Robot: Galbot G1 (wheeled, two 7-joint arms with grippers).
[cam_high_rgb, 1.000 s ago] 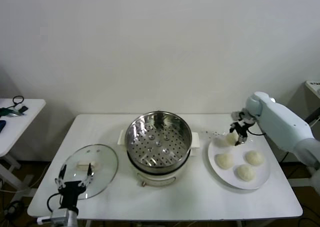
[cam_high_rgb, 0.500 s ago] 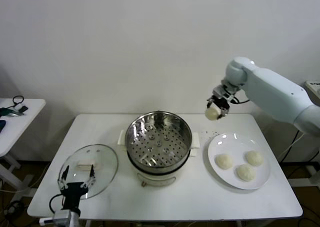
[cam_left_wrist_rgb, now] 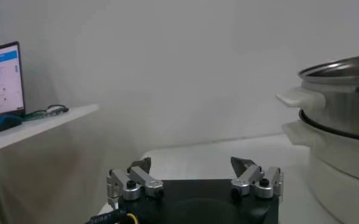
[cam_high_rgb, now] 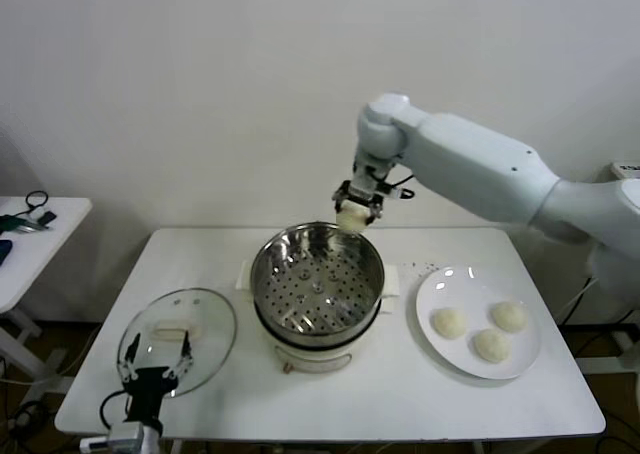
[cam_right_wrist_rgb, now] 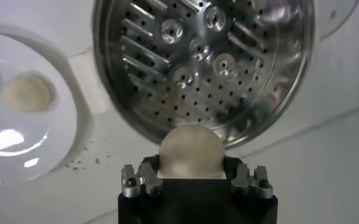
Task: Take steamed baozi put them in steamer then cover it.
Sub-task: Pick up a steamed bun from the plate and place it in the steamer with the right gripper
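My right gripper (cam_high_rgb: 358,204) is shut on one steamed baozi (cam_high_rgb: 352,218), a cream-white bun hanging just above the far rim of the steamer (cam_high_rgb: 320,328). The right wrist view shows this baozi (cam_right_wrist_rgb: 189,149) between the fingers of that gripper (cam_right_wrist_rgb: 189,171), with the bare perforated tray (cam_right_wrist_rgb: 203,67) below it. Three more baozi (cam_high_rgb: 448,322) lie on the white plate (cam_high_rgb: 452,284) to the right. The glass cover (cam_high_rgb: 200,319) lies flat on the table left of the steamer. My left gripper (cam_high_rgb: 152,366) stands open at the cover's near edge, holding nothing, as the left wrist view (cam_left_wrist_rgb: 194,167) also shows.
The steamer's side handles stick out left and right of its white base. A small side table (cam_high_rgb: 30,236) with cables stands off to the left. The steamer (cam_left_wrist_rgb: 344,122) rises at one side of the left wrist view.
My right arm has lifted a baozi off the plate and carried it left, from the plate to above the steamer's far rim. The left arm has barely moved.
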